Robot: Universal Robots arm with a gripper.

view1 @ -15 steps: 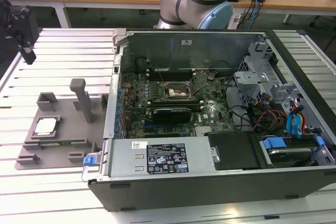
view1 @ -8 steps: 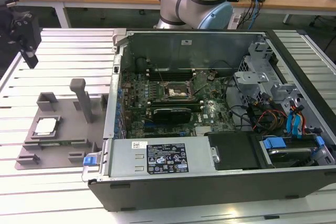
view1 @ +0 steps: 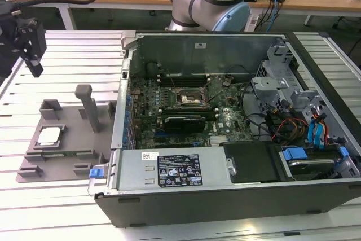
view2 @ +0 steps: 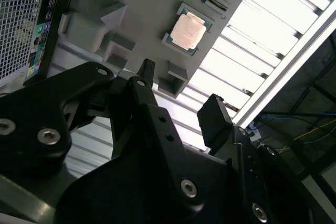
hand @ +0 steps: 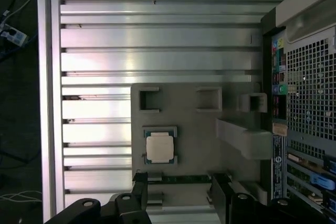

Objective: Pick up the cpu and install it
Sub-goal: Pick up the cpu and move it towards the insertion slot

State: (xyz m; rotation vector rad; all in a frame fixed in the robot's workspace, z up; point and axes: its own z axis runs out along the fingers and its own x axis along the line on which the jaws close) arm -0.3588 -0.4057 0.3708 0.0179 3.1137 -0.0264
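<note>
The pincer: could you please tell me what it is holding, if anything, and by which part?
Nothing; the pincer is open and empty, and the cpu lies on the grey fixture plate.

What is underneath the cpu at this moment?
The cpu lies in a shallow square seat on the grey fixture plate, which rests on the slatted metal table. The seat's floor beneath the chip is covered.

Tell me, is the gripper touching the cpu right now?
Apart. In the first wrist view the open gripper sits clear of the cpu, with bare grey fixture plate showing between its fingertips and the chip.
</note>
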